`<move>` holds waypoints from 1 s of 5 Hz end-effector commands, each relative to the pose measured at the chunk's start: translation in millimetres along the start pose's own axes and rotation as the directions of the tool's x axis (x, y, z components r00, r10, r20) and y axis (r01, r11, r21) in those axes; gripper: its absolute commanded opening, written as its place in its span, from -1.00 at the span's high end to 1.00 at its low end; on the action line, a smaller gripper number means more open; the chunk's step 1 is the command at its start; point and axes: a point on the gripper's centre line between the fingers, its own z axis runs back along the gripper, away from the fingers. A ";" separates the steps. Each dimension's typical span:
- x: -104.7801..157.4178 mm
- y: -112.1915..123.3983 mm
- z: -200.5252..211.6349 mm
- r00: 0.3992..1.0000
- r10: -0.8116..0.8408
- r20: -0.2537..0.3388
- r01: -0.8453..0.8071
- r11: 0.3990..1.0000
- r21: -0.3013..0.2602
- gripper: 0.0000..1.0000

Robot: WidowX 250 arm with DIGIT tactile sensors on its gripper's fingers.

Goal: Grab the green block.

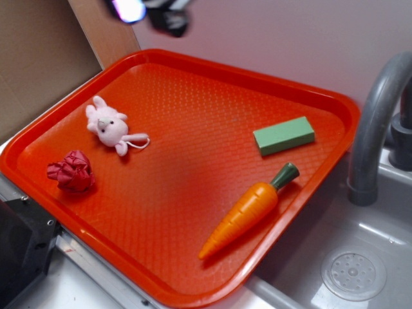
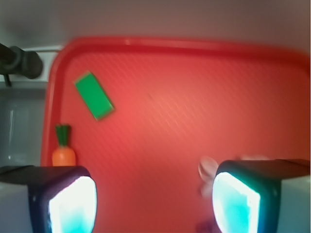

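Note:
The green block (image 1: 284, 135) lies flat on the right side of the orange tray (image 1: 193, 71); in the wrist view the green block (image 2: 94, 95) shows at upper left. My gripper (image 1: 158, 13) hovers high above the tray's far edge, only partly in the exterior view. From the wrist camera my gripper (image 2: 154, 201) stands open, its two fingers wide apart with bare tray between them, well away from the block.
An orange toy carrot (image 1: 248, 211) lies near the tray's right front edge, just below the block. A pink plush bunny (image 1: 111, 126) and a red crumpled object (image 1: 72, 171) sit on the tray's left. A grey faucet (image 1: 376, 122) and sink (image 1: 354, 273) stand to the right.

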 end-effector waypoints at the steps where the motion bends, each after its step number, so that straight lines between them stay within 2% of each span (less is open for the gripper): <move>1: 42.7 -57.2 -19.1 0.949 -0.279 0.145 0.273 0.960 0.063 -1.00; 2: 51.1 -71.0 -54.9 0.944 -0.314 0.105 0.305 0.948 0.095 -1.00; 3: 51.9 -78.9 -86.2 0.939 -0.342 0.047 0.337 0.938 0.083 -1.00; 4: 51.8 -70.9 -120.1 0.944 -0.329 -0.032 0.331 0.941 0.075 -1.00; 5: 50.4 -64.7 -140.1 0.941 -0.332 -0.070 0.336 0.940 0.056 -1.00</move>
